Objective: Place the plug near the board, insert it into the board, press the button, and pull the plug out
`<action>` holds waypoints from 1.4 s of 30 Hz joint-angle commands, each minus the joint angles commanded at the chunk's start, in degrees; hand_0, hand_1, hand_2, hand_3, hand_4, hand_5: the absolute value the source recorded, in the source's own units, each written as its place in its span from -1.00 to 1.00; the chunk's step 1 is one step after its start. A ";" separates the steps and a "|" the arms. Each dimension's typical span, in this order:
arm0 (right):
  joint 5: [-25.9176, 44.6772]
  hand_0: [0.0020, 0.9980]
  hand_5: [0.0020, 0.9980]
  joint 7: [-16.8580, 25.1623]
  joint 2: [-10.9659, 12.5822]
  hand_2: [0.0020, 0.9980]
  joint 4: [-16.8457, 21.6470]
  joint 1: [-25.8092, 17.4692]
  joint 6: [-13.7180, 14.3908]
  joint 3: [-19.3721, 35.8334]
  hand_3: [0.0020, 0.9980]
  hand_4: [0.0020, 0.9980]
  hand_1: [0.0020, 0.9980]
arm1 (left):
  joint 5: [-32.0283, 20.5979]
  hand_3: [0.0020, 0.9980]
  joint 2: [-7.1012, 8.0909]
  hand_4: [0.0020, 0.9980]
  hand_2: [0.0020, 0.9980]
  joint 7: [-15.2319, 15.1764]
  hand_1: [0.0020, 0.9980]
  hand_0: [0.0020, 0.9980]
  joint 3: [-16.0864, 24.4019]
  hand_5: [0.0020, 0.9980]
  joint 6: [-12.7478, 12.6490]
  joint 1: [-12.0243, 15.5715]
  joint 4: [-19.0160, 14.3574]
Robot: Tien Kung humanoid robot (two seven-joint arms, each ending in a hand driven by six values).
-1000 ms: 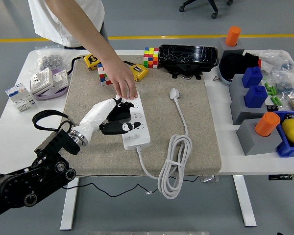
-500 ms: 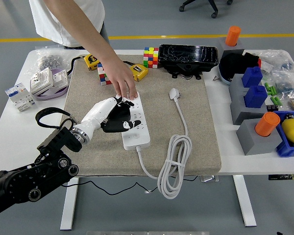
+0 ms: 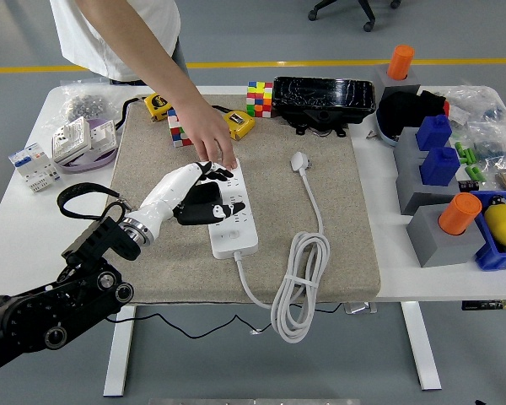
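I see my left hand [image 3: 204,201] resting with fingers spread over the left side of the white board [image 3: 234,209], a black adapter between them. A person's hand [image 3: 212,145] presses the board's far end, just beyond my fingertips. The white plug [image 3: 300,160] lies well off to my hand's right, cord trailing toward me.

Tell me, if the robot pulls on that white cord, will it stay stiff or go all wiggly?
Probably wiggly: the white cord lies in soft loops, tied in a bundle. The bundle would likely drag along together. Its plug looks hard, so that end should keep its shape.
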State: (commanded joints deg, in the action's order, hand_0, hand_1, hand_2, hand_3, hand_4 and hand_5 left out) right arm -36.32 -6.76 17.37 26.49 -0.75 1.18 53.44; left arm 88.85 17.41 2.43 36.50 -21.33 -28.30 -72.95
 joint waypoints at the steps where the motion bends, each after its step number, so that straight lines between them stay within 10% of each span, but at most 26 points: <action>1: 0.01 0.36 0.06 0.01 -0.01 0.39 0.00 -0.02 -0.01 0.00 0.20 0.87 0.38 | 0.12 0.44 0.21 0.80 0.44 0.09 0.45 0.41 0.35 0.07 0.02 0.21 -0.77; 3: -0.03 0.36 0.07 -0.03 -0.04 0.39 -0.07 -0.04 -0.03 -0.01 0.20 0.87 0.38 | 0.52 0.45 0.79 0.80 0.25 0.59 0.30 0.12 1.29 0.07 0.18 0.82 -2.86; 8: -0.09 0.36 0.07 -0.03 -0.06 0.39 -0.09 -0.09 -0.04 0.02 0.20 0.87 0.38 | 0.39 0.45 2.94 0.80 0.25 5.08 0.30 0.12 3.76 0.07 3.59 2.71 -9.43; 9: -0.10 0.36 0.06 -0.02 -0.06 0.39 -0.08 -0.09 -0.04 0.03 0.20 0.87 0.38 | 0.60 0.45 3.22 0.81 -0.32 5.74 -0.33 -0.39 3.87 0.07 3.98 2.90 -10.25; 14: -0.10 0.36 0.06 -0.03 0.00 0.39 -0.10 0.05 -0.07 -0.16 0.20 0.87 0.38 | 1.87 0.45 4.83 0.81 -0.32 11.54 -0.33 -0.39 4.59 0.07 8.95 3.51 -14.18; 15: -0.09 0.36 0.07 -0.04 0.03 0.39 -0.09 0.11 -0.09 -0.25 0.20 0.87 0.38 | 2.21 0.50 5.04 0.73 -0.63 13.34 -0.75 -0.63 4.69 -0.44 10.75 3.46 -14.71; 20: -0.05 0.36 0.07 -0.04 0.25 0.39 -0.03 0.42 -0.09 -0.58 0.20 0.87 0.38 | 2.64 0.50 5.78 0.73 -0.63 19.49 -0.75 -0.63 3.99 -0.44 17.83 2.85 -16.41; 21: -0.04 0.36 0.06 -0.04 0.28 0.39 -0.03 0.47 -0.08 -0.59 0.20 0.87 0.38 | 2.53 0.71 5.86 0.35 -0.73 20.17 -0.84 -0.73 3.66 -0.98 18.61 2.66 -16.55; 26: 0.04 0.36 0.06 -0.07 0.49 0.39 -0.05 0.68 -0.09 -0.89 0.20 0.87 0.38 | 2.08 0.71 5.93 0.35 -0.73 22.93 -0.84 -0.73 2.50 -0.98 21.69 1.85 -16.58; 42: 0.29 0.36 0.06 -0.06 1.22 0.39 -0.01 1.33 -0.15 -2.47 0.20 0.87 0.38 | -0.89 0.61 5.98 0.34 -0.73 22.88 -0.87 -0.74 -0.88 -1.00 24.51 0.31 -15.10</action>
State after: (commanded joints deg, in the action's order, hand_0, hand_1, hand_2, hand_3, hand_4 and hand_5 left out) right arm -36.03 -6.82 18.58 26.48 0.58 1.03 50.97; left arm 87.96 23.40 25.31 35.63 3.18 -28.00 -88.05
